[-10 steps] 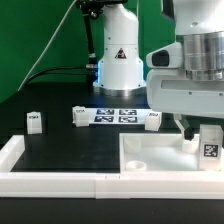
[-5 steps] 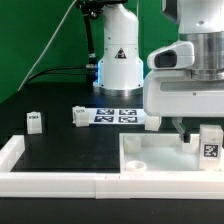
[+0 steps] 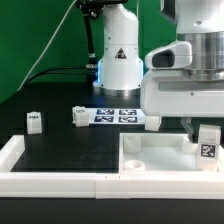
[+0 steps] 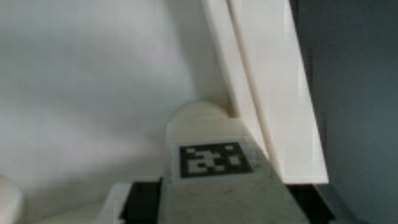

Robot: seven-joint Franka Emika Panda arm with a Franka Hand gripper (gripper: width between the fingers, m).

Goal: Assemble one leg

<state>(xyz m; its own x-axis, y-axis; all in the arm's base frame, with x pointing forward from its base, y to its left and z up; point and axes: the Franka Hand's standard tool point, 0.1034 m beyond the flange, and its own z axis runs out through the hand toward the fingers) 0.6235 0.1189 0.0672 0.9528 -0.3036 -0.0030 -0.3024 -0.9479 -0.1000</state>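
Note:
My gripper (image 3: 204,131) is shut on a leg (image 3: 208,143), a small white block with a black-and-white tag. It holds the leg upright over the right corner of the large white square piece (image 3: 150,158), low, at or just above its surface. In the wrist view the leg (image 4: 217,165) sits between my dark fingers (image 4: 150,201), next to the piece's raised rim (image 4: 267,80). Three other legs lie on the black table: one at the exterior view's left (image 3: 34,121), one by the marker board (image 3: 79,116), and one partly behind my gripper (image 3: 152,121).
The marker board (image 3: 113,115) lies in the middle of the table in front of the robot base (image 3: 118,60). A white wall (image 3: 50,180) runs along the front edge and up the exterior view's left side.
My gripper has closed on the leg. The other legs have not moved.

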